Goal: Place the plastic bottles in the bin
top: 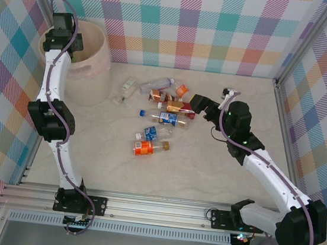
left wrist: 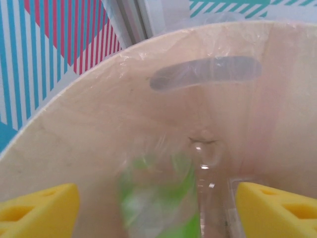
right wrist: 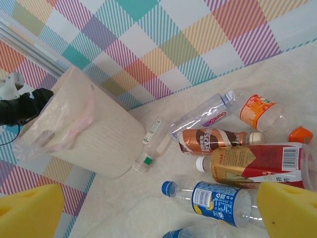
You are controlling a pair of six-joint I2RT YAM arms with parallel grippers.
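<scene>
Left gripper [top: 59,41]: hung over the open mouth of the bin [top: 103,52] at the far left corner of the table [top: 205,175], yellow fingers [left wrist: 39,210] spread well apart and pointing down inside. Between them, within the bin's wall, one clear green-labelled bottle [left wrist: 158,198], heavily blurred, touching neither finger as far as can be told. Slot handle hole [left wrist: 205,72] on the inner wall beyond it. Right gripper [top: 197,104]: well above the right edge of the bottle scatter, jaws wide apart, clamped on nothing, facing left toward the bin. Remaining plastic bottles loose on the table between the bin and the right gripper:

- green-capped clear bottle [right wrist: 151,144], just beside the bin's foot;
- clear bottle with pink lettering [right wrist: 203,119];
- orange-labelled bottle [right wrist: 257,111];
- brown coffee bottle [right wrist: 210,140];
- red-and-gold-labelled bottle [right wrist: 252,166], touching the brown one;
- blue-labelled bottle with blue cap [right wrist: 218,198].

Farther toward the arm bases, in the overhead view: a second blue-labelled bottle [top: 153,133] and, just beside it, an orange-wrapped bottle [top: 145,148]. Orange cap [right wrist: 300,134] on the orange-labelled bottle, at the right margin. Plaid cloth walls [top: 223,28] on three sides.
</scene>
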